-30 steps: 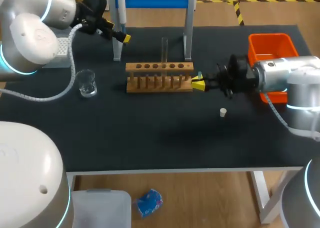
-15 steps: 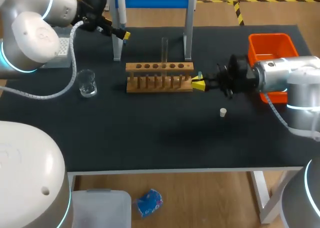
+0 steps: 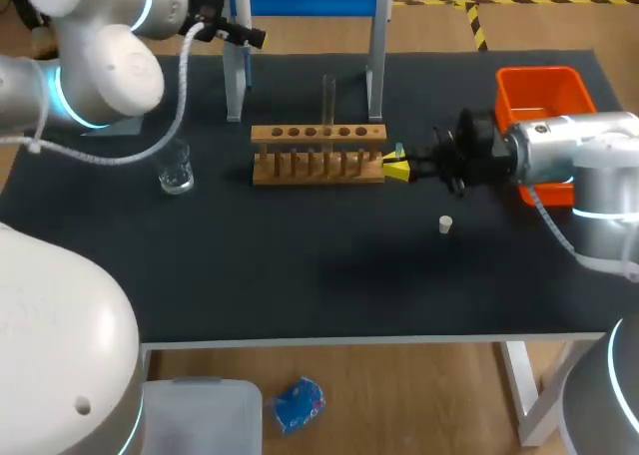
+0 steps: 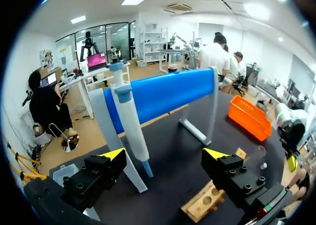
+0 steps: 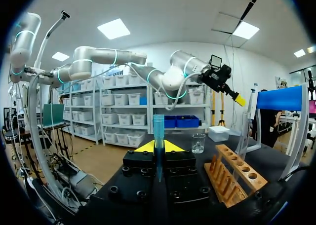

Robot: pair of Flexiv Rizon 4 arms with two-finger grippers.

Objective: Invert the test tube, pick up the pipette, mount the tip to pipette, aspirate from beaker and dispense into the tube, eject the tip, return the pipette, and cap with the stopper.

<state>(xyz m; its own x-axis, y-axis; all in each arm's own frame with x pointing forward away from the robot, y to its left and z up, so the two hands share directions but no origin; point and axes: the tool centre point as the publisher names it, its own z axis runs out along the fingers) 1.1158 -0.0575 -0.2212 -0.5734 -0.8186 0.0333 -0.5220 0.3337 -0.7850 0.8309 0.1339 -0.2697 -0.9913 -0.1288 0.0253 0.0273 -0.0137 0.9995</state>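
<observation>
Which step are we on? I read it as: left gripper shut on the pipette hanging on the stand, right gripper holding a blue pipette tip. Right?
Not quite: the left wrist view shows the left gripper open, with the pipette ahead of it, hanging on the stand. The right gripper does hold the blue pipette tip.

table (image 3: 300, 275): black top | floor (image 3: 419, 395): wood | light: ceiling panels (image 5: 114, 28)

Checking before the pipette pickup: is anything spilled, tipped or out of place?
Nothing stands out. The tube stands upright in the rack, the beaker is upright with no spill beside it, the stopper lies alone on the table, and the right gripper holds the tip.
</observation>
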